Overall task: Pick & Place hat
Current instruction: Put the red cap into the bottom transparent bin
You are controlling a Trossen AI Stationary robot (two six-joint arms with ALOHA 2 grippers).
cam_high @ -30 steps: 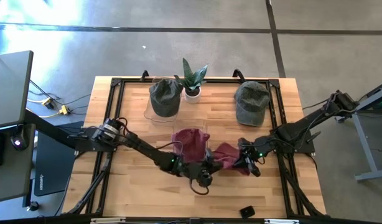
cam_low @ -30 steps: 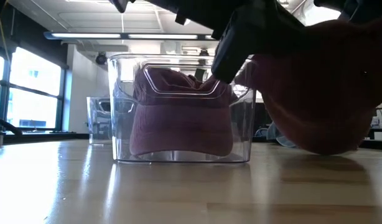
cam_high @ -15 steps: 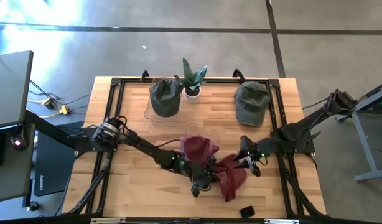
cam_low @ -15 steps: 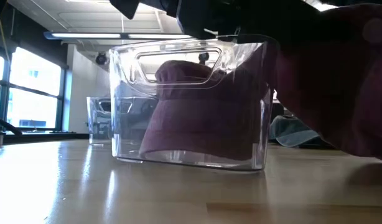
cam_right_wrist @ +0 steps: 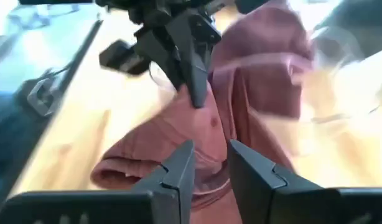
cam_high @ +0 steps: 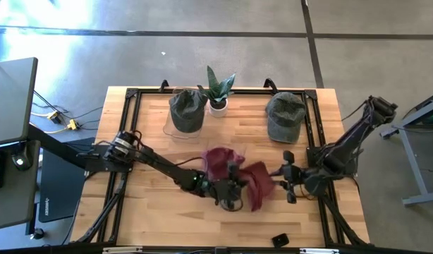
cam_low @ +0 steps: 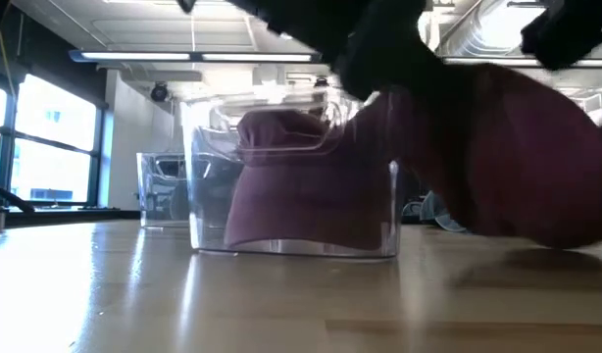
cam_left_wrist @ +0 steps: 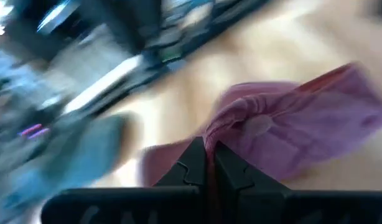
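maroon hats (cam_high: 257,185): two; grey: two.

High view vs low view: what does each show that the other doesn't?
Only the high view shows the two grey caps in full at the table's far side, the potted plant between them, a small black object near the front edge, and the right gripper open and apart from the maroon hat. Only the low view shows the clear bin walls plainly, with a second maroon hat inside, and the ceiling lights behind. Both show the maroon hat pinched by the left gripper beside the bin.
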